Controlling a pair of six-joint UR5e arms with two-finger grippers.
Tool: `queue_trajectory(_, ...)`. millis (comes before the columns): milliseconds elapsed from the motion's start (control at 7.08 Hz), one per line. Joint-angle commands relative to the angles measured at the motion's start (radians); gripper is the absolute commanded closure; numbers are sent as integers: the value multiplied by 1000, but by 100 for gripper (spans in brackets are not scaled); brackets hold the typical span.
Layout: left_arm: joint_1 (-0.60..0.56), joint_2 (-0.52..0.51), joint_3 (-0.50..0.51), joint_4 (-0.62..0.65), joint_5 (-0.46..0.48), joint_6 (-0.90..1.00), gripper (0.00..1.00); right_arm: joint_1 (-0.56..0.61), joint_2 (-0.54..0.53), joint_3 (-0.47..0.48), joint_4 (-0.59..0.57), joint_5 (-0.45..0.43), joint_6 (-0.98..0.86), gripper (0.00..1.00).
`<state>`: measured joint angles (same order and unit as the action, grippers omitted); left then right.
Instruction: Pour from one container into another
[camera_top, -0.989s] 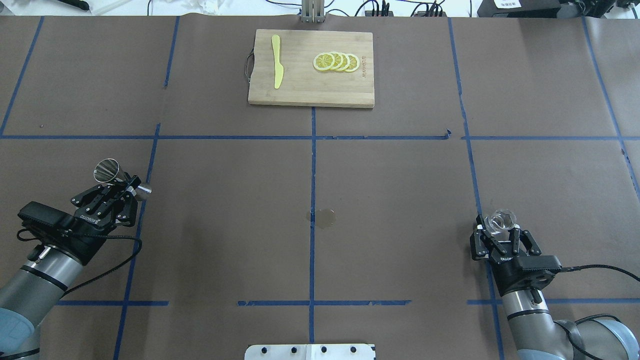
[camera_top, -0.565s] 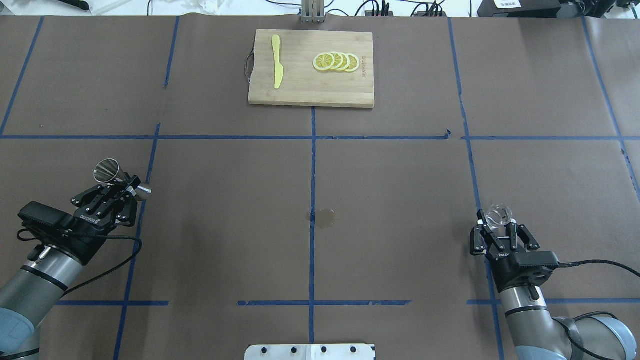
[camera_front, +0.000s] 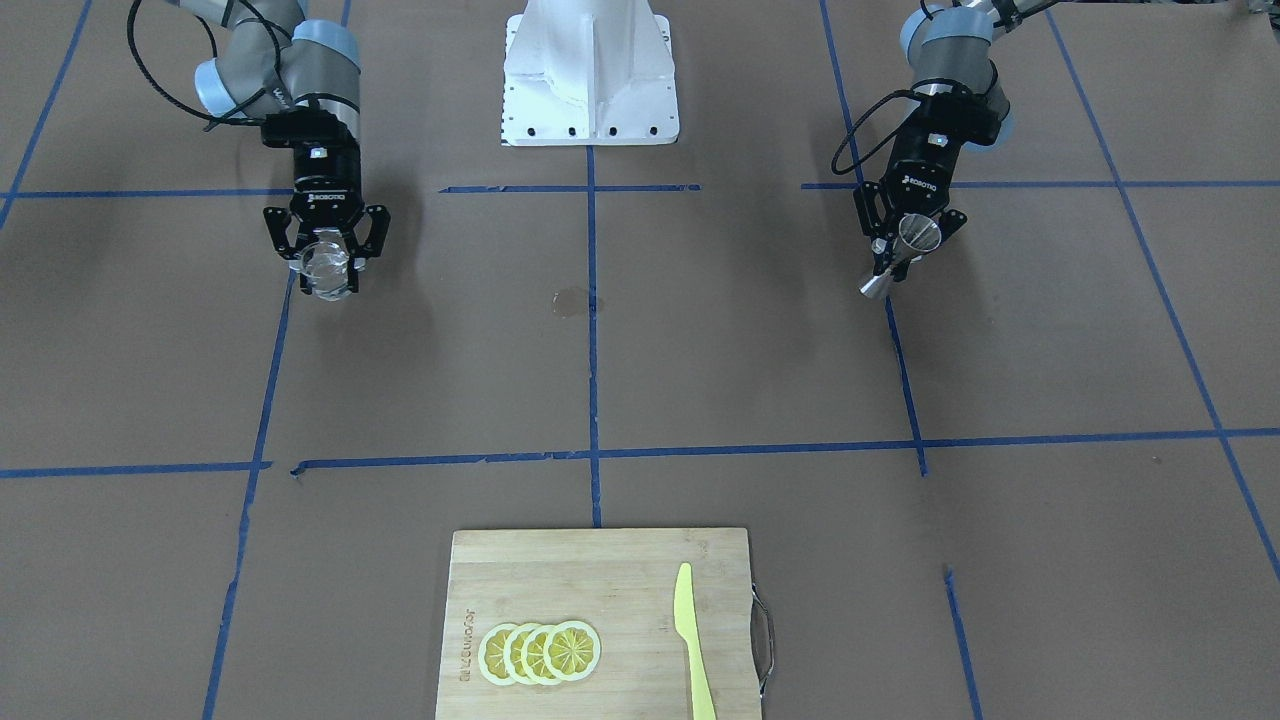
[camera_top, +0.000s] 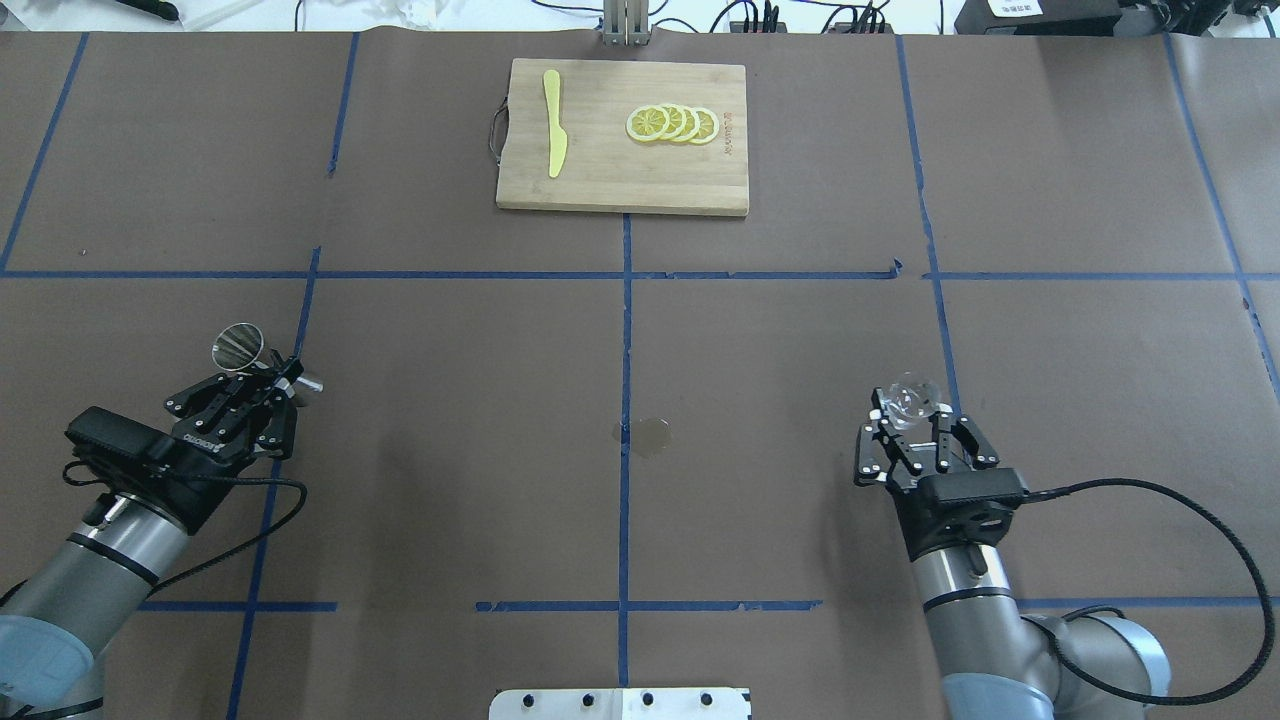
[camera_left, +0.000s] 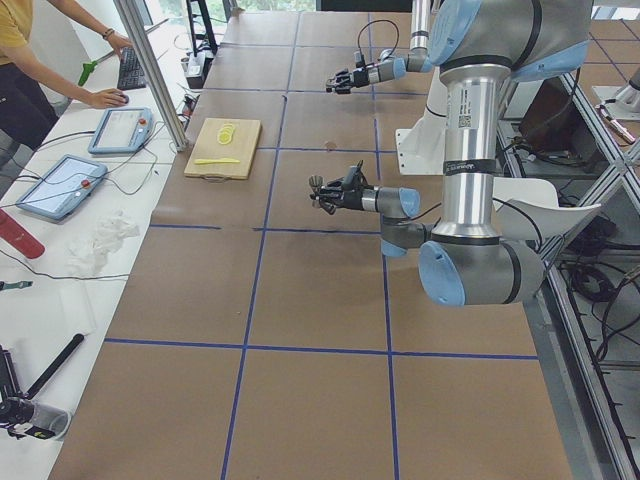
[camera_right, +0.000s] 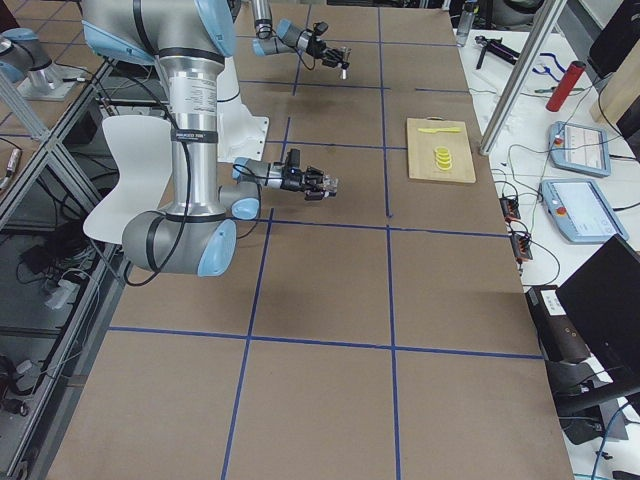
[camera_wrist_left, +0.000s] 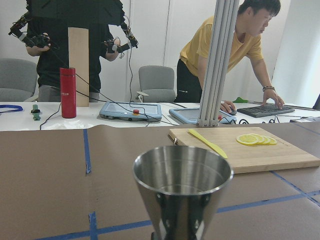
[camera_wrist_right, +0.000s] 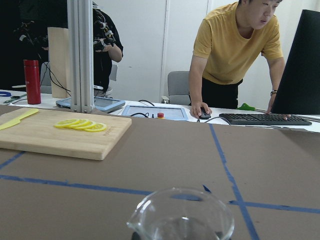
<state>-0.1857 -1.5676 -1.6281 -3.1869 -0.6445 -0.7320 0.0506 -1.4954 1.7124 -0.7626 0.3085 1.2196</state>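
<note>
Brown paper (camera_top: 800, 350) with blue tape lines (camera_top: 626, 330) covered the table (camera_front: 1000, 600). Beyond it stood a white bench (camera_left: 60, 300), grey chairs (camera_wrist_left: 157, 82), an aluminium post (camera_wrist_left: 217, 60) and a white wall (camera_wrist_right: 145, 40).

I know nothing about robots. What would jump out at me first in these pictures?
Two robot arms face the same way over the brown table, set well apart. The left arm holds a shiny steel jigger in its jaws, and the right arm holds a clear glass tumbler. At the far middle lies a wooden cutting board with fanned lemon slices and a yellow knife.
</note>
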Motion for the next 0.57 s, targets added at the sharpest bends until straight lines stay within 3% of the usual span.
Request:
queue_trajectory(0,3,-113,14,22,-3,90,100,27,180,4,-3,49,-209,100)
queue_trajectory(283,2,-185,10,114,-70,183,100,32,269,33,-9,54,-387,100)
queue_trajectory(424,-18,-271,11,246,-110,230,100,32,314,48,-18,54,-432,100)
